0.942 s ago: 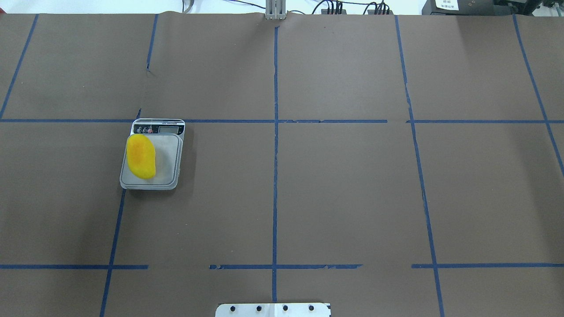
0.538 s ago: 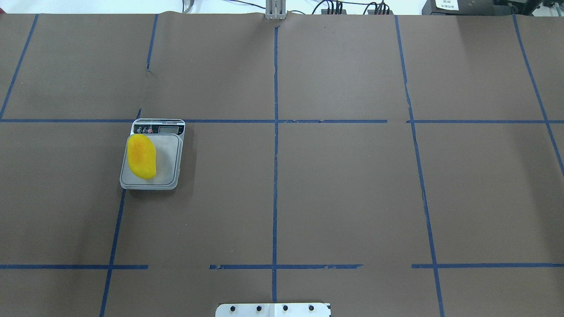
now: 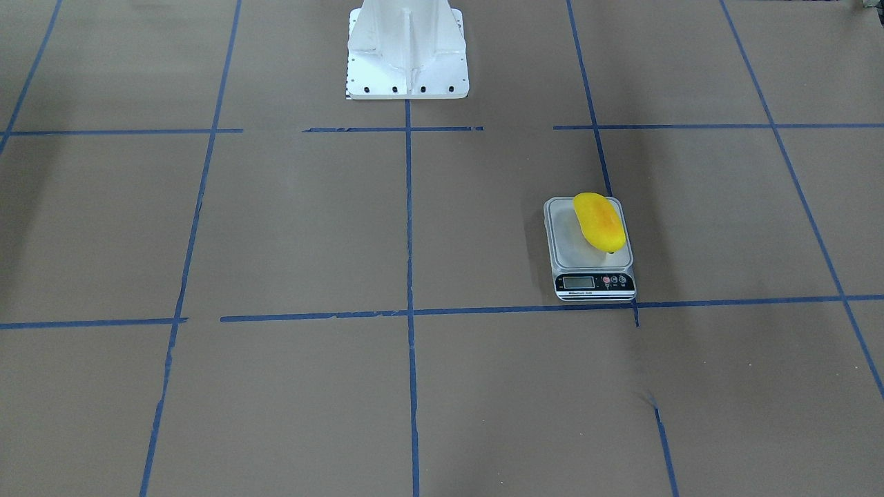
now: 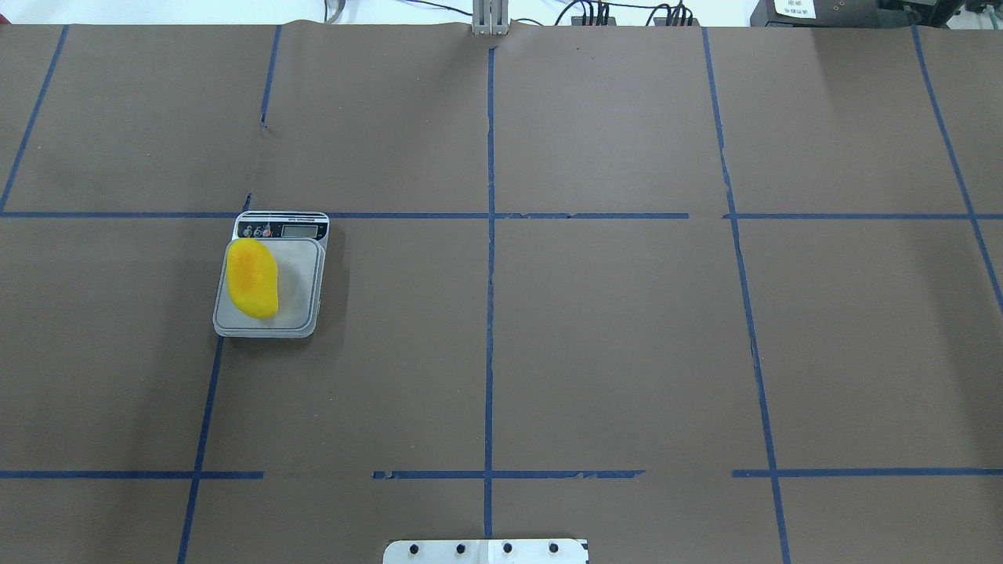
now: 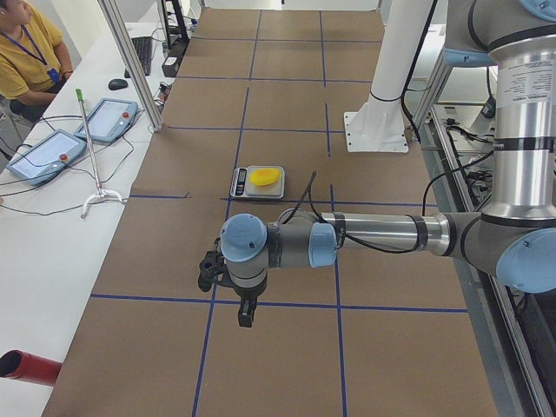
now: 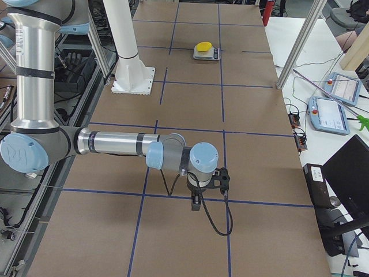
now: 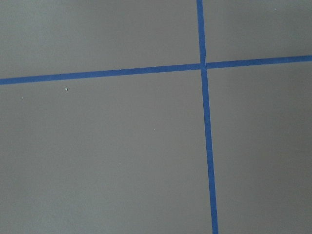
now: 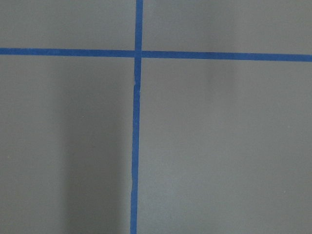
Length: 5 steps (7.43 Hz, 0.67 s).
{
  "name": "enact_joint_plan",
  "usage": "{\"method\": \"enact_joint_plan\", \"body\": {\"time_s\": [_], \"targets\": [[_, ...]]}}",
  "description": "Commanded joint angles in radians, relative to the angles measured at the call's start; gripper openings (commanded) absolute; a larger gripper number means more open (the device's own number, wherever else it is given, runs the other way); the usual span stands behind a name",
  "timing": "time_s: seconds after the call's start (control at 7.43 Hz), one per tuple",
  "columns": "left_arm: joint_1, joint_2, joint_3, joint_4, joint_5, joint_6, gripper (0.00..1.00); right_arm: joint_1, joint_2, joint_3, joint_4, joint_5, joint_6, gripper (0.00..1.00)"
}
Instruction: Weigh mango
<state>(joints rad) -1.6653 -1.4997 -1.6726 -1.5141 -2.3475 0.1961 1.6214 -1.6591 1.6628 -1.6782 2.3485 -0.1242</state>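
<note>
Yellow with an orange blush, the mango (image 4: 251, 279) lies lengthwise on the grey scale (image 4: 302, 294). The scale sits in the robot's left half of the desk, roughly midway between the near and far edges, with its display strip turned toward the far edge. We judge the placing done, since nothing touches the fruit.

The left gripper (image 5: 208, 271) hangs high over the brown paper toward the desk's left edge, well apart from the scale. The right gripper (image 6: 223, 178) hangs likewise toward the right edge. Each shows in a side view only, so we cannot tell whether either pair of jaws is parted or closed. The wrist views show only paper and blue tape.

What worries us is the fruit's seat. It lies along the platform's left margin rather than in the middle, and its skin is smooth and rounded, so a knock to the desk or a passing arm could roll it off. An off-centre load may also skew the reading, and the digits are too small for us to read.
</note>
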Motion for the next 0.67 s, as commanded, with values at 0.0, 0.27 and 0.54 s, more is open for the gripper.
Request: {"method": "enact_joint_plan", "body": {"time_s": [0.0, 0.27, 0.54], "targets": [[-0.001, 0.007, 0.002, 0.015, 0.000, 0.002, 1.00, 0.000, -0.001, 0.000, 0.000, 0.000, 0.000, 1.00], [-0.001, 0.004, -0.010, 0.090, 0.000, 0.000, 1.00, 0.000, 0.001, 0.000, 0.000, 0.000, 0.000, 1.00], [0.001, -0.004, -0.009, 0.135, 0.002, -0.001, 1.00, 0.000, -0.001, 0.000, 0.000, 0.000, 0.000, 1.00]]}}
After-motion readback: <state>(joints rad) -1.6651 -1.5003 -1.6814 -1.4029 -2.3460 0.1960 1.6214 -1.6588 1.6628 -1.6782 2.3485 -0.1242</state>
